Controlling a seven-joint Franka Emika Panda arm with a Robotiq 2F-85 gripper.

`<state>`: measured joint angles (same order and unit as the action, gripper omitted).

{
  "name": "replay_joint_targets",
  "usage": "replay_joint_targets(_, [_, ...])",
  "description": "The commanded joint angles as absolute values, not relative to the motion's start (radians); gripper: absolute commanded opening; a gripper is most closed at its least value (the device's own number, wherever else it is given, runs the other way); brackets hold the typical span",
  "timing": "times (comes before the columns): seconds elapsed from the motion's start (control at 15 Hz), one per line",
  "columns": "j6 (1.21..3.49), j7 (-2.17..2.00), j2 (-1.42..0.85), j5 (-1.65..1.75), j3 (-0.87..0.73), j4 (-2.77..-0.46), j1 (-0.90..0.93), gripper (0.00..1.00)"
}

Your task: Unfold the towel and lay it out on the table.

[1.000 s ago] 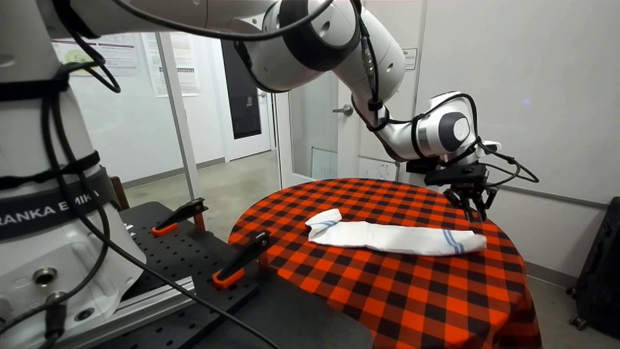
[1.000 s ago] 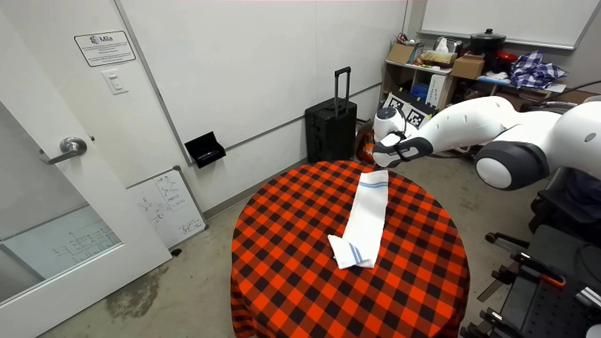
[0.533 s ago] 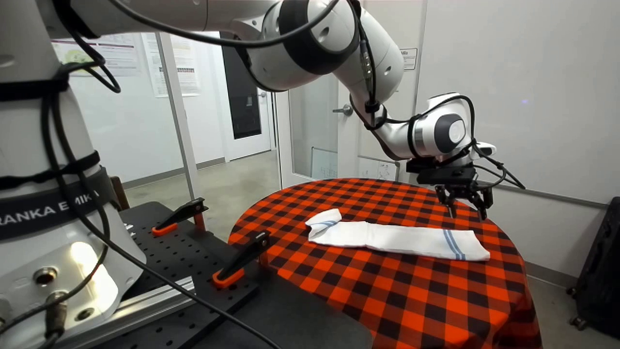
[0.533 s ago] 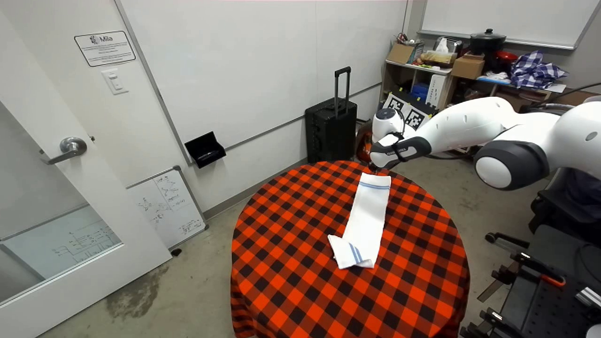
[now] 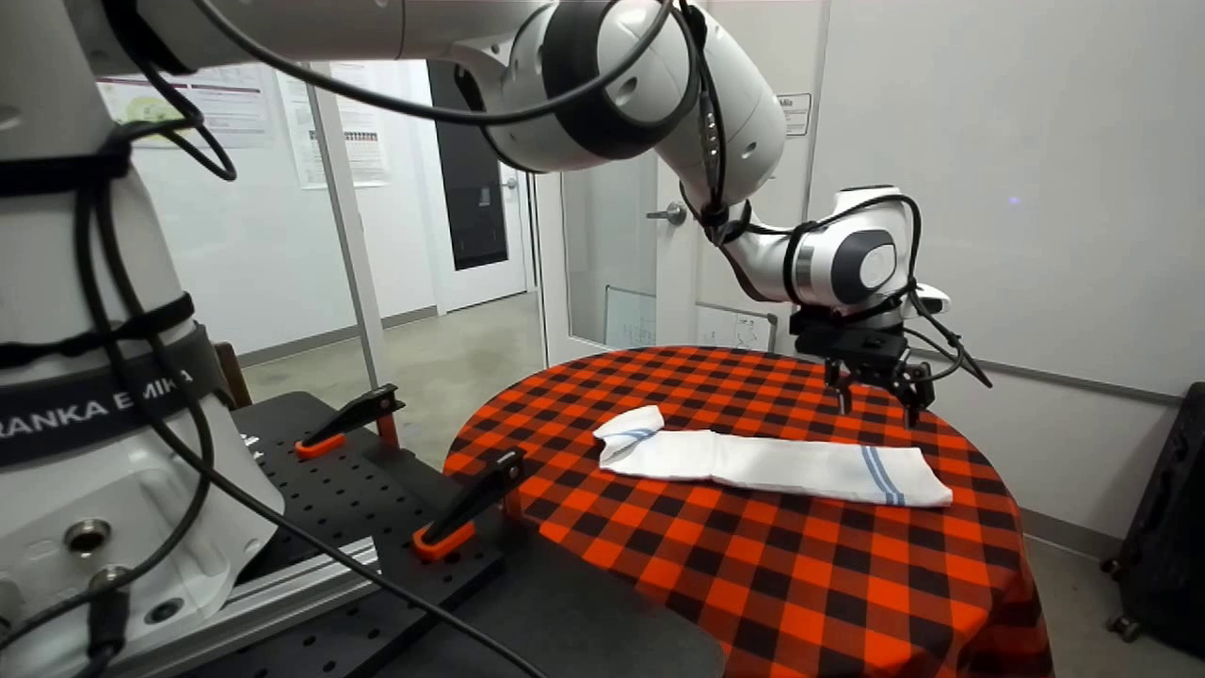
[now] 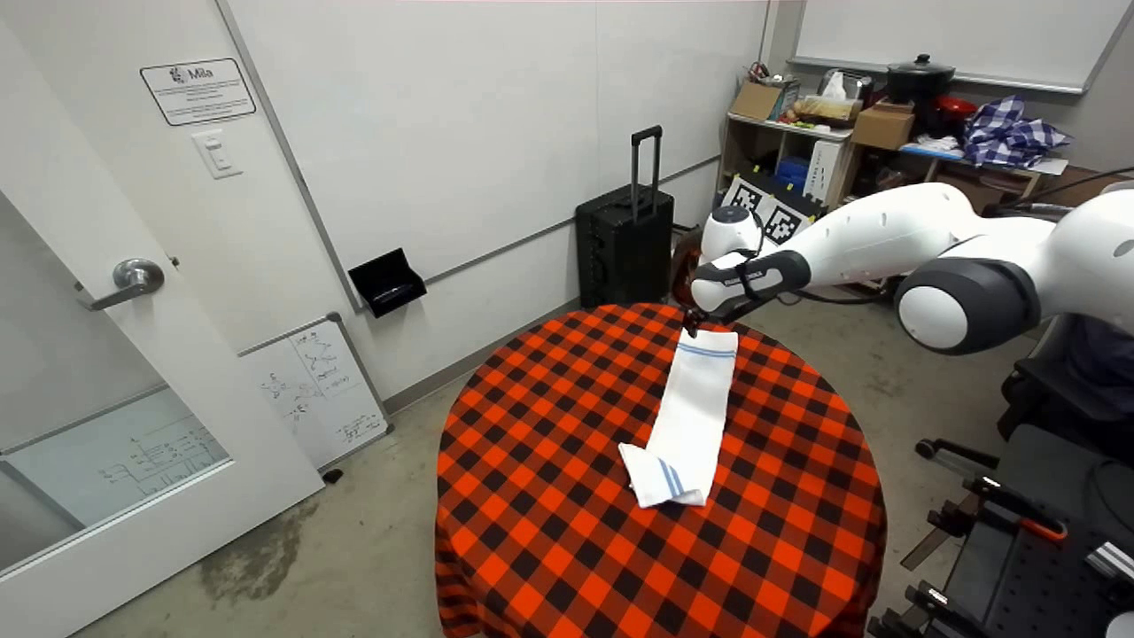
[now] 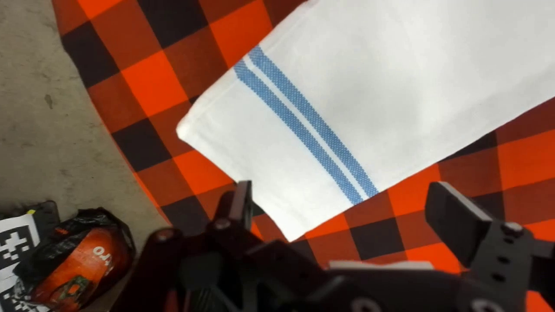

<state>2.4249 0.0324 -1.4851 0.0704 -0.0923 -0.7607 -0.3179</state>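
Claw [image 5: 877, 417] hangs near one striped end of the towel [image 6: 693, 403], its fingers [image 7: 455, 221] spread wide and grasping nothing. The towel lies on the tabletop [image 6: 549, 425] as a long strip, seemingly folded lengthwise; if all layers are pinched together, it may slide whole and not unfold. If the claw goes down too deep, it may catch also the tablecloth [image 5: 828, 584] and pull both. Farther away, at the other end, a flap [image 6: 651, 478] lies turned over; dragging could crumple it more.
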Motion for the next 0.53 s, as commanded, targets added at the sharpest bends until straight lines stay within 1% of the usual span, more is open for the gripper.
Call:
replay_joint_targets(0.0, [2.348, 0.211, -1.485, 0.031, -0.016, -0.737, -0.357, 1.0])
replay_joint_targets(0.13, [2.292, 0.318, -1.485, 0.02, 0.018, -0.728, -0.375, 1.0])
replay_joint_targets(0.2, [2.284, 0.327, -1.417, 0.033, 0.045, -0.813, -0.341, 1.0])
replay_joint_targets(0.47, [2.232, 0.459, -1.353, 0.04, 0.124, -0.896, -0.328, 1.0])
